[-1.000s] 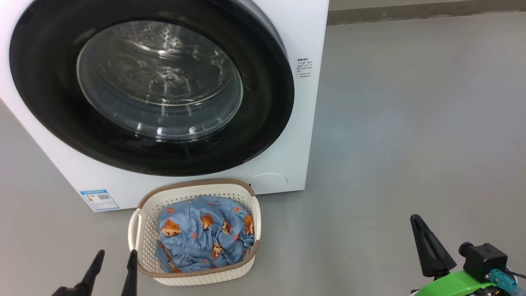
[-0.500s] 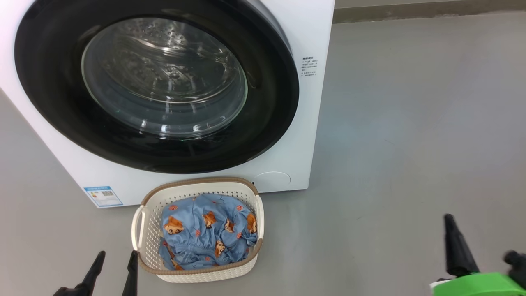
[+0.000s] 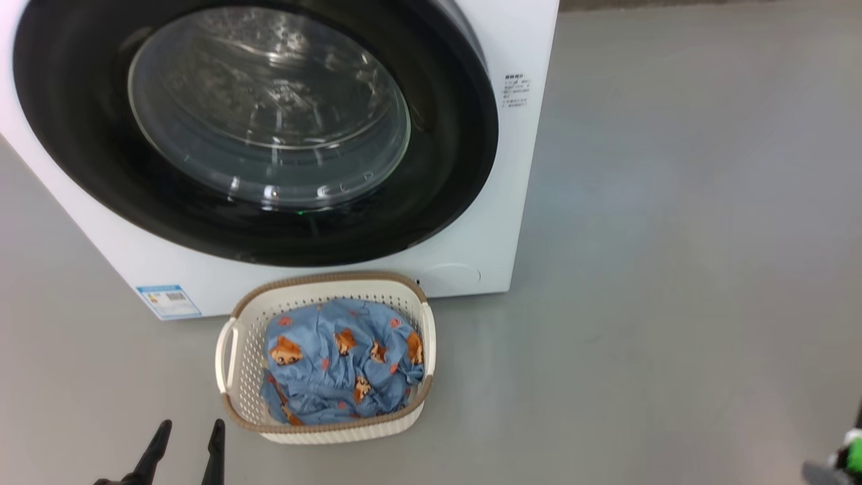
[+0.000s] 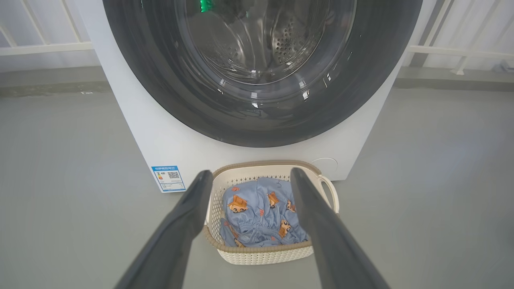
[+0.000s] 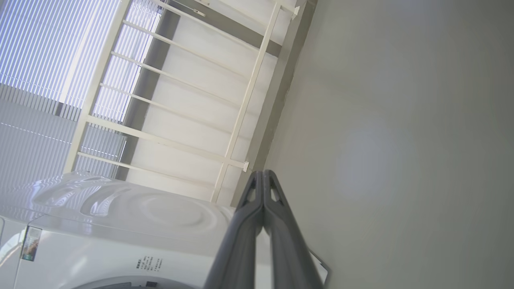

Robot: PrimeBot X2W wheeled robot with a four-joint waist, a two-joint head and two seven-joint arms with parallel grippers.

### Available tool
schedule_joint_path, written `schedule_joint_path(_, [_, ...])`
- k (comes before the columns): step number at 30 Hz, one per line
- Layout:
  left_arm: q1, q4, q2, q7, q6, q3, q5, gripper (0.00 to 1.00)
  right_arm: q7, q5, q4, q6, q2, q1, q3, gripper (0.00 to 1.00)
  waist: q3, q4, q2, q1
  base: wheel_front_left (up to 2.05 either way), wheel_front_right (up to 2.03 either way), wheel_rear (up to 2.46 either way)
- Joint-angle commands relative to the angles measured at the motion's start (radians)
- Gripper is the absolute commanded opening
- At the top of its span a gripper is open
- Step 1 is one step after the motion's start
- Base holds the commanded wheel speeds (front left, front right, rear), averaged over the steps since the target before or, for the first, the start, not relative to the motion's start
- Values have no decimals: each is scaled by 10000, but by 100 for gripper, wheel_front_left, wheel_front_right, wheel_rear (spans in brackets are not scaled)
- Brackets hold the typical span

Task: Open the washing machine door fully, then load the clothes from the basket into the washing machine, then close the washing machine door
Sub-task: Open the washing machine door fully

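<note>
Nearest you, your left gripper point(image 3: 190, 434) hung high over the smooth grey floor point(image 3: 673, 236), its two fingers spread wide with nothing between them, while your right gripper point(image 5: 263, 176) had its fingers pressed flat together on nothing. Down beyond the left fingers the basket point(image 3: 337, 434) sat on that floor with the clothes point(image 3: 337, 364) heaped inside, just in front of the washing machine point(image 3: 485, 222), whose door point(image 3: 458, 135) lay shut. Farther back, the floor met a wall with a white railing point(image 5: 241, 104) and striped blinds point(image 5: 40, 48).
</note>
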Motion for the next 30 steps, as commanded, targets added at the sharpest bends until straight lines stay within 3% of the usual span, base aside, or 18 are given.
schedule_joint_path(1, [-234,-285,122,-136,-35,360,73,100,-28,426,-227,-11,-312,-521,203,0,272,36,0,0,0,0,0])
schedule_joint_path(5, [-371,-384,122,-136,-28,382,88,100,535,2017,-358,-11,-920,-1026,50,0,744,64,0,0,0,0,0])
schedule_joint_path(11, [-666,-511,122,-136,-35,393,154,100,2165,3077,-712,-11,-1773,-2028,353,0,1580,169,0,0,0,0,0])
schedule_joint_path(18, [-867,-647,122,-136,-23,430,157,100,3216,3463,-1096,-11,-2296,-3172,272,0,2235,498,0,0,0,0,0])
schedule_joint_path(30, [-1027,-842,122,-136,143,324,25,100,4386,3263,-1184,-11,-2726,-5303,968,0,3178,1001,0,0,0,0,0])
